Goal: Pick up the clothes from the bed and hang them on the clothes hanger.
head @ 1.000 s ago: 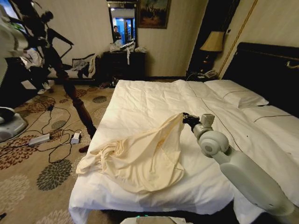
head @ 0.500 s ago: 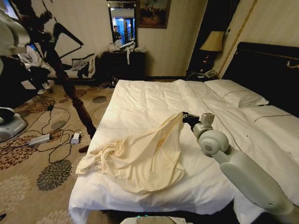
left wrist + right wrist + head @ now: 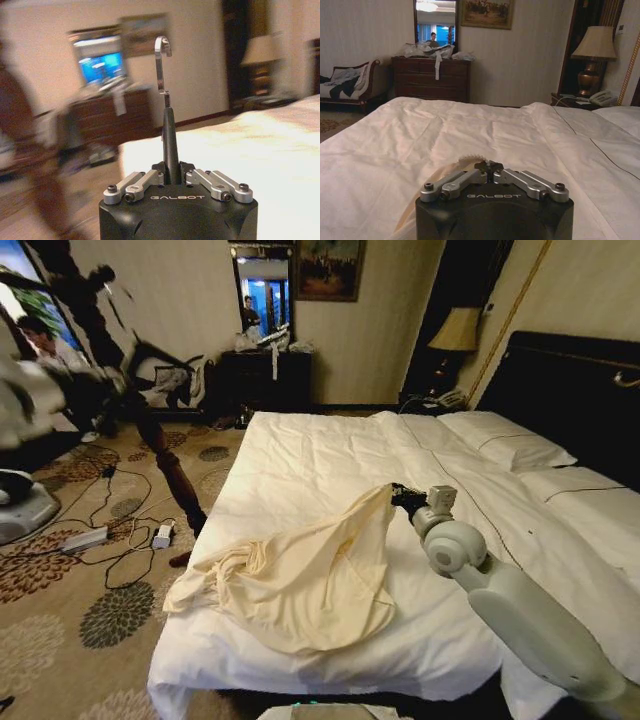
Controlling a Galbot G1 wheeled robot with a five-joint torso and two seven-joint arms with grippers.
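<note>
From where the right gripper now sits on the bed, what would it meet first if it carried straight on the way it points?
The right gripper, shut on the clothes, points along the bed toward the room's far side. Low over the duvet, it would probably scrape the white bedding first; beyond the bed's edge stands the dresser, though depth is unclear.

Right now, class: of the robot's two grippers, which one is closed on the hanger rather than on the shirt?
The left gripper: its jaws clamp the clothes hanger, hook upright. The right gripper instead pinches the clothes on the bed.
</note>
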